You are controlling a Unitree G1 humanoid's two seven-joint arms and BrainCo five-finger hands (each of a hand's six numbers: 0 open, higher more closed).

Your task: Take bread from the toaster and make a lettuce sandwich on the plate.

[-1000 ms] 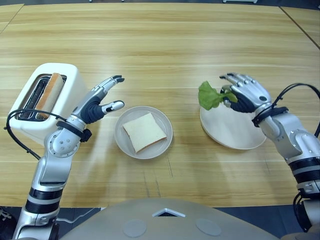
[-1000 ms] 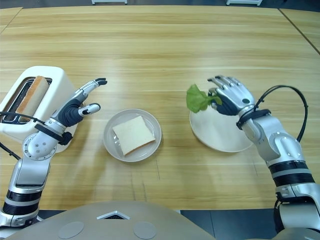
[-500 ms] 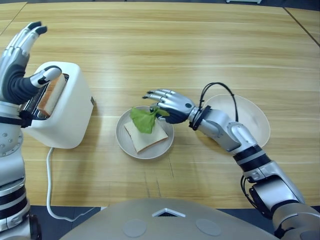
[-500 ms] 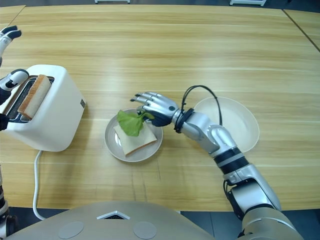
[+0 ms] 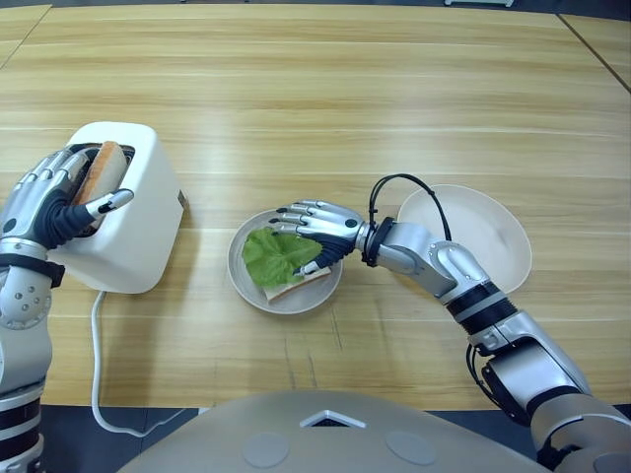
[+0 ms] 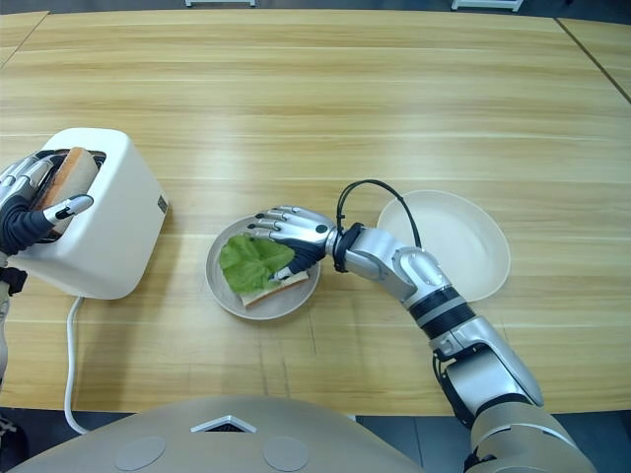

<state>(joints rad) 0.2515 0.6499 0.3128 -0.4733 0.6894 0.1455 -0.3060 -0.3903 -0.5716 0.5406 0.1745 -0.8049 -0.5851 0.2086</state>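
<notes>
Lowered onto the white bread slice [image 5: 292, 290] in the round grey plate [image 5: 240, 281], left of centre, the green lettuce leaf [image 5: 274, 258] lies flat — the silver right hand [image 5: 320, 229] spread above it, holding nothing. At far left the silver left hand [image 5: 47, 199] has dropped to the browned toast [image 5: 103, 168] in the white toaster [image 5: 138, 232]; whether it grips I cannot tell — the topping slice is yet to come

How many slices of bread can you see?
2. One slice stands in the toaster by the left hand; the other slice lies on the grey plate under the lettuce. The toaster could hide another.
</notes>
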